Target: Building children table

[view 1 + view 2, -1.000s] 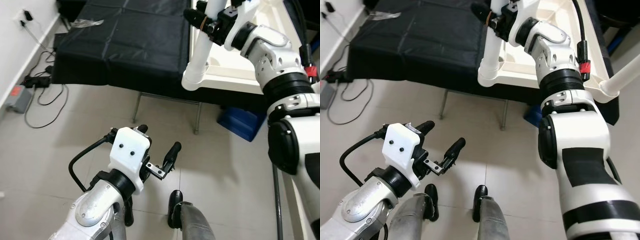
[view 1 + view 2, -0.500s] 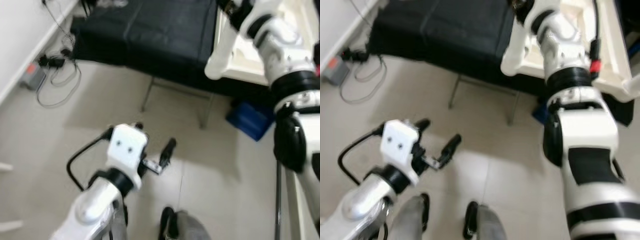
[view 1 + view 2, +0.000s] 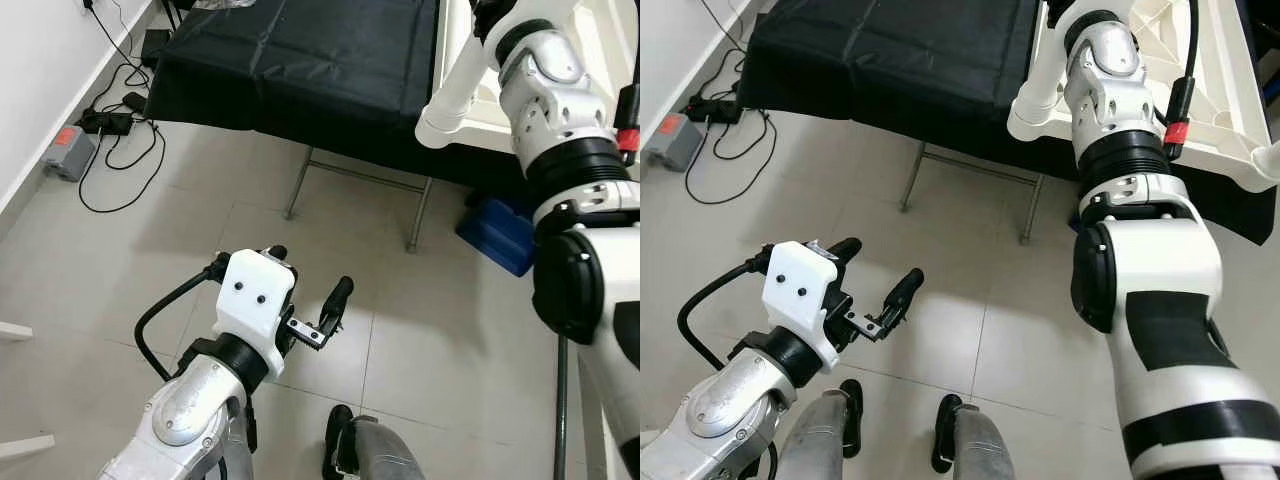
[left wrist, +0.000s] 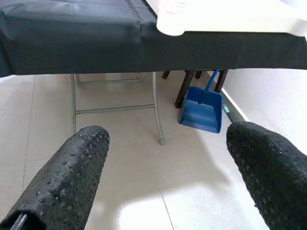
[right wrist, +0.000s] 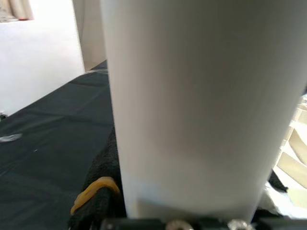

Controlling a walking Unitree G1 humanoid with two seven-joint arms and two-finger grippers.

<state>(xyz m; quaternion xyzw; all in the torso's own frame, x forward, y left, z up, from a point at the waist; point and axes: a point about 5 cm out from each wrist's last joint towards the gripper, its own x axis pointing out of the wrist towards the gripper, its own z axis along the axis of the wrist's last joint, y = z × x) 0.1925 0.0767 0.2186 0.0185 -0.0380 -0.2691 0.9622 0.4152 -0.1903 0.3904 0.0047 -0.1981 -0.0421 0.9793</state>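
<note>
— At the near edge of the black bed [image 3: 300, 60], why do we hold the white table leg [image 3: 455, 85] like that?
— Our right gripper [image 5: 144, 211] is clamped on it, probably steadying it on the upturned white tabletop [image 3: 1230, 90].
— And our left gripper [image 3: 305, 300]?
— Spread wide, empty, over the floor [image 3: 200, 210]. The blue dustpan [image 4: 201, 110] looks empty.

- White plastic children's table top [image 3: 1225, 100]: lies upside down on the black-covered tabletop [image 3: 300, 60], ribbed underside facing up, its near corner jutting past the tabletop's edge.
- White cylindrical table leg [image 3: 452, 92]: smooth, foot end pointing up, tilted, standing at the upturned top's near corner.
- Right wrist view: leg [image 5: 192, 105] close against the fingers [image 5: 98, 187].
</note>
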